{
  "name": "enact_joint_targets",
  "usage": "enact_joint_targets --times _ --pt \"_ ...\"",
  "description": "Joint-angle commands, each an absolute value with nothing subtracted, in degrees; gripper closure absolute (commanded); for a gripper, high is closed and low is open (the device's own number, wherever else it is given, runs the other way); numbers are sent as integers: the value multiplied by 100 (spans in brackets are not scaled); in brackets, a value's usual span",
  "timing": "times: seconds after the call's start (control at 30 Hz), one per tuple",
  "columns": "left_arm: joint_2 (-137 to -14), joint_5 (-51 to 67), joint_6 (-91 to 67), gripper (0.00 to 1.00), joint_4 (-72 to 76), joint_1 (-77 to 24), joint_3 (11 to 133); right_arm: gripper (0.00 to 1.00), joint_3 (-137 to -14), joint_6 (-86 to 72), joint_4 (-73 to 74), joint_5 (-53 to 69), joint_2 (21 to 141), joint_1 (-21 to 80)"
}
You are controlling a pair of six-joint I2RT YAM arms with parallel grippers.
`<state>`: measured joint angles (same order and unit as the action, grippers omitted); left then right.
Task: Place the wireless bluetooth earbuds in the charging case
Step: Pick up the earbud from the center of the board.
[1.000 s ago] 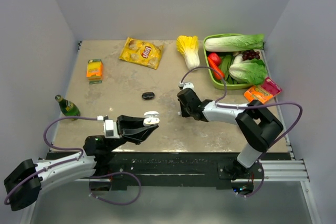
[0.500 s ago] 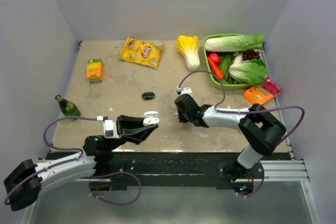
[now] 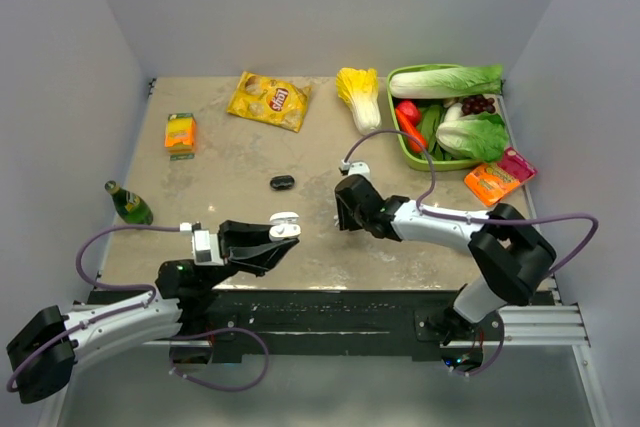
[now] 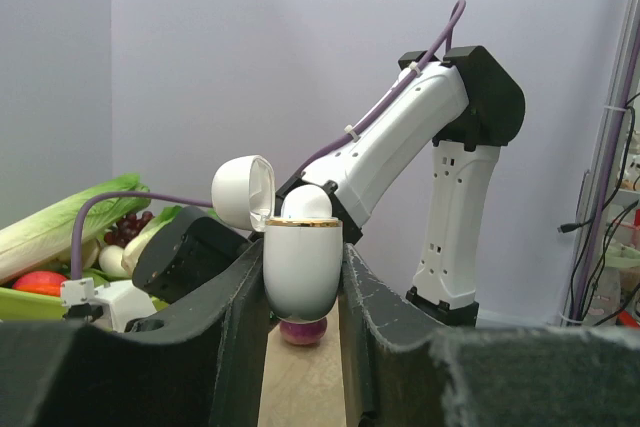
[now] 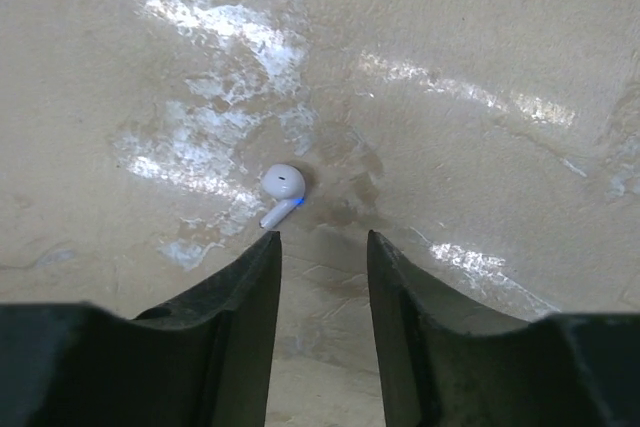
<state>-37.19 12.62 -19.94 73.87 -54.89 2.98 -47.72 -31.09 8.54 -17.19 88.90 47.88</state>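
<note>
My left gripper is shut on a white charging case, held upright off the table with its lid flipped open to the left. A white rounded shape sticks up above the case's gold rim. One white earbud lies on the table, just beyond the left fingertip of my right gripper. That gripper hangs low over the table, open, with nothing between its fingers. The other earbud is in the open case.
A small black oval object lies mid-table. At the back are a chips bag, a yellow cabbage and a green basket of vegetables. An orange box and a bottle stand on the left, with packets on the right.
My right gripper's jaws have opened, and its wrist has shifted slightly over the same patch of table. The left arm with the case has barely moved.
</note>
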Motion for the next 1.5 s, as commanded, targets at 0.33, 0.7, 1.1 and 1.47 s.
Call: enact_joint_targets --times 0.33,0.7,1.1,1.47 --pt "-3621 1204 -1925 100 7989 -5555 0 73 -5027 -2954 782 -1960 9421 4702" --pt "-3612 1178 -1907 100 7972 -5563 0 72 -5291 -2549 563 -1802 9773 4685" --pt "-3656 1169 -1881 100 8016 -5572 0 55 -5177 -2742 615 -2285 9300 4649" --pt "-3595 1081 -1846 100 7972 -5572 0 37 -6064 -2602 1317 -1398 9386 4711"
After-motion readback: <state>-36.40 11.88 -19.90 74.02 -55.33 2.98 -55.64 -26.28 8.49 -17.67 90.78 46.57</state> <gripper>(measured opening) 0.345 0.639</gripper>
